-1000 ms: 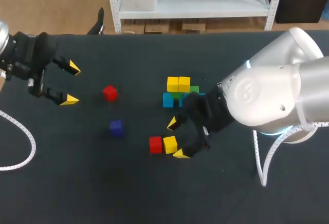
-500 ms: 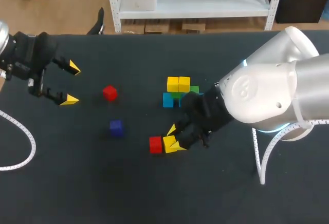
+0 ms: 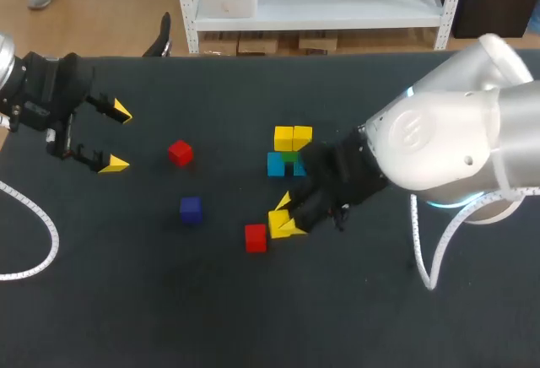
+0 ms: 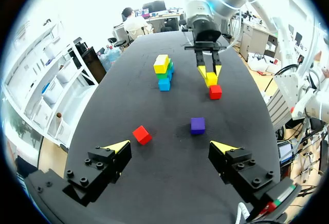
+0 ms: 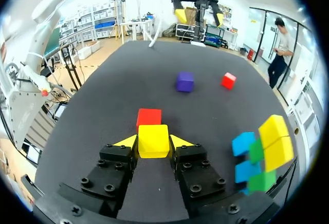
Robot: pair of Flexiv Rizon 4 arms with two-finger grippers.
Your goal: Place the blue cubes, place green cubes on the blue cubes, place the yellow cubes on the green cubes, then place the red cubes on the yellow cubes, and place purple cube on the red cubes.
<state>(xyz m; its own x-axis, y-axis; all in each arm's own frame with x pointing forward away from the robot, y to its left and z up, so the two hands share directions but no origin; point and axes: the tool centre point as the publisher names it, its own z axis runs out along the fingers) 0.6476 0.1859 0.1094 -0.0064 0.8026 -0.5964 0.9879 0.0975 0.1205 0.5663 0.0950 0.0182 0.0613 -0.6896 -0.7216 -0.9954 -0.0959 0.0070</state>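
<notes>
My right gripper (image 3: 286,215) (image 5: 153,143) is shut on a yellow cube (image 3: 278,221) (image 5: 153,140), both yellow tips against its sides. A red cube (image 3: 256,237) (image 5: 149,116) lies just ahead of it. To its side stands the stack (image 3: 289,152): two yellow cubes (image 5: 275,142) on green cubes (image 5: 256,150) on blue cubes (image 5: 242,143). A second red cube (image 3: 179,152) (image 4: 142,134) and a purple cube (image 3: 191,209) (image 4: 198,125) lie apart at mid-left. My left gripper (image 3: 118,138) (image 4: 171,147) hovers open at the far left, nothing between its fingers.
A white cable (image 3: 38,233) loops over the table's left edge. My bulky right arm (image 3: 447,148) covers the table's right side. Bare dark tabletop (image 3: 169,300) spreads along the front.
My right gripper closed on the yellow cube and drew it a little away from the red cube beside it, toward the stack. The left arm stayed put.
</notes>
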